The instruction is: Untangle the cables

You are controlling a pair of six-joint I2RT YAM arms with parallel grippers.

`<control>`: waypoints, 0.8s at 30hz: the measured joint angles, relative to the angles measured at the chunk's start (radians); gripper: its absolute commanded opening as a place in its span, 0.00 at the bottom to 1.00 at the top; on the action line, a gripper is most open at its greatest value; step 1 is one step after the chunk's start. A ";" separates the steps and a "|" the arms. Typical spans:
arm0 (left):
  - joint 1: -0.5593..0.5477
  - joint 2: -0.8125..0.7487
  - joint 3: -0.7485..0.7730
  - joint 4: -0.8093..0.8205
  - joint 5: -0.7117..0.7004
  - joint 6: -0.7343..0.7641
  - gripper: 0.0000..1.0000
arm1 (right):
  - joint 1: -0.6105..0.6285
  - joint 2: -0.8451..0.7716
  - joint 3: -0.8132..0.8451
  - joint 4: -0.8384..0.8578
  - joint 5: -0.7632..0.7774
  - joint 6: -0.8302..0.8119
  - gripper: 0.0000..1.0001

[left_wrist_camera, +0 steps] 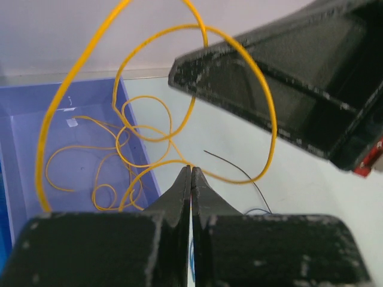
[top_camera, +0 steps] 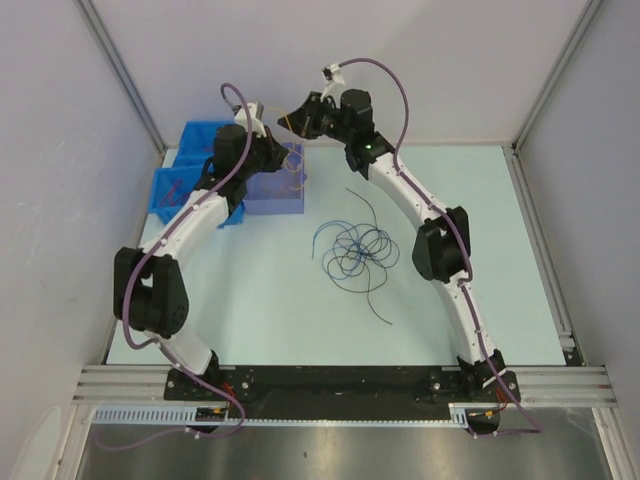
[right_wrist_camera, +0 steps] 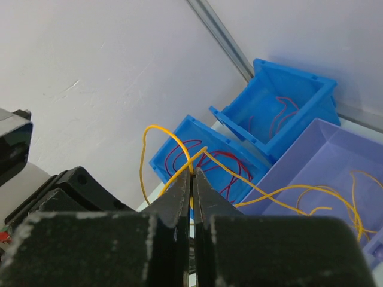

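Left wrist view shows the scuffed black left hand (left_wrist_camera: 191,172) clenched on a thin, glossy yellow cable (left_wrist_camera: 265,113) looping ahead of its tips, the right hand (right_wrist_camera: 192,176) pinching yellow cable too.

Left arm (top_camera: 190,225) and right arm (top_camera: 420,200) raised above lavender bin (top_camera: 275,205), blue bins (top_camera: 172,190) beside it, dark blue cable tangle (top_camera: 358,250) on pale table (top_camera: 280,310).

Yellow cable (left_wrist_camera: 39,161): we see one bright, even yellow.
Blue cables (top_camera: 355,250): dark blue, we think; some strands look near black.
Red cables (right_wrist_camera: 227,158): plain red.
Blue bins (right_wrist_camera: 287,78): saturated blue.
Lavender bin (right_wrist_camera: 335,149): pale violet.
Table (top_camera: 260,300): pale mint.
Arms (top_camera: 190,222): we see white shells and black joints.
Arm cords (top_camera: 400,85): mauve.
Left gripper (left_wrist_camera: 191,170), right gripper (right_wrist_camera: 192,173): black, scuffed grey.
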 measured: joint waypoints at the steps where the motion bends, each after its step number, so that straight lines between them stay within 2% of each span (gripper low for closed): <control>1: 0.003 0.011 0.008 -0.003 -0.002 0.000 0.02 | 0.002 0.008 0.003 0.009 0.000 0.004 0.00; 2: 0.007 0.022 0.018 -0.006 -0.005 -0.001 0.15 | 0.005 0.020 0.007 0.016 0.001 0.008 0.01; 3: 0.010 0.038 0.033 -0.010 -0.010 -0.002 0.30 | 0.007 0.032 0.015 0.023 0.002 0.011 0.10; 4: 0.014 0.048 0.040 -0.011 -0.011 -0.001 0.41 | 0.010 0.042 0.019 0.024 0.003 0.012 0.24; 5: 0.021 0.067 0.060 -0.022 -0.012 -0.011 0.56 | 0.014 0.058 0.032 0.015 0.008 0.012 0.50; 6: 0.029 0.091 0.084 -0.028 -0.010 -0.019 0.59 | 0.018 0.076 0.050 0.006 0.016 0.010 0.60; 8: 0.052 0.135 0.120 -0.063 -0.007 -0.033 0.66 | 0.021 0.101 0.073 -0.008 0.063 0.001 0.69; 13: 0.114 0.212 0.135 -0.103 0.021 -0.069 0.68 | 0.020 0.093 -0.007 -0.032 0.109 -0.018 0.74; 24: 0.107 0.191 0.129 -0.127 0.036 -0.097 0.67 | 0.021 0.041 -0.082 -0.178 0.236 -0.053 0.73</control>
